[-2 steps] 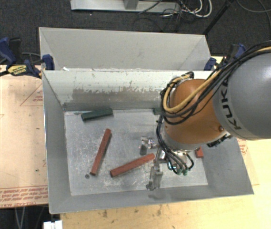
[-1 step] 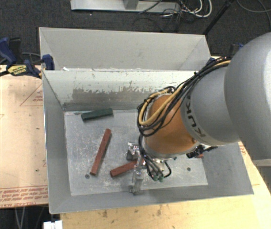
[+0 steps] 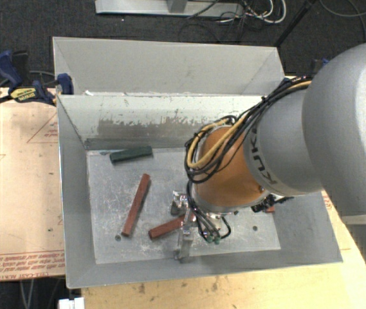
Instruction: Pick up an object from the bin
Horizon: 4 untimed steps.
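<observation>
- Short reddish-brown block point(image 3: 165, 230): we see it lying flat on the bin floor toward the front, a little left of the middle, tilted so that its right end sits slightly farther back than its left.
- The block's right end runs up to the metal parts of the gripper point(image 3: 184, 235). We cannot tell whether it touches them or only lies just beside them.
- We cannot tell whether the gripper is open or closed, and nothing we see shows the block being held.
- The gripper is low over the front part of the bin point(image 3: 105, 253), below the orange cover point(image 3: 224, 176) on the wrist. A bundle of cables point(image 3: 202, 148) loops around that cover.
- The grey arm point(image 3: 337, 127) comes in from the right and hides the right rear part of the bin.
- A longer reddish-brown stick point(image 3: 136, 205) lies to the left of the block, near it but apart, angled from back right to front left.
- A dark green bar point(image 3: 131, 154) lies near the back wall on the left, well apart from the gripper and from both brown pieces.
</observation>
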Each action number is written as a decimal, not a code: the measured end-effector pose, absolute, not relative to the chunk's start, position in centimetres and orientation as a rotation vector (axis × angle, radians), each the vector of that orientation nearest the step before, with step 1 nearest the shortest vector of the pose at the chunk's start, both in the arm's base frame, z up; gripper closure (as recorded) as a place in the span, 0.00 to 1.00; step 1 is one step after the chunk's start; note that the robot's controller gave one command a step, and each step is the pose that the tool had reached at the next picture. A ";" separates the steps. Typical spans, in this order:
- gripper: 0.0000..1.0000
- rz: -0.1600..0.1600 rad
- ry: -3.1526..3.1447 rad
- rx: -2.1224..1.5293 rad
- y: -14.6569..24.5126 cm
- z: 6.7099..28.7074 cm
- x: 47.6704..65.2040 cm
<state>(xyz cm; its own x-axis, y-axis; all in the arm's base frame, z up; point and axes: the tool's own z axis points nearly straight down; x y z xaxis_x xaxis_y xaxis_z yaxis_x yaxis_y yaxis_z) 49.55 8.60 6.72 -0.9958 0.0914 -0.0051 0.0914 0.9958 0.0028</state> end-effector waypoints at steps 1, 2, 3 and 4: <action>0.00 0.003 3.135 0.145 8.6 6.8 49.7; 0.00 0.003 3.136 0.147 8.7 6.8 49.7; 0.00 0.003 3.137 0.149 8.7 6.8 49.8; 1.00 0.004 3.135 0.149 8.7 6.9 49.9</action>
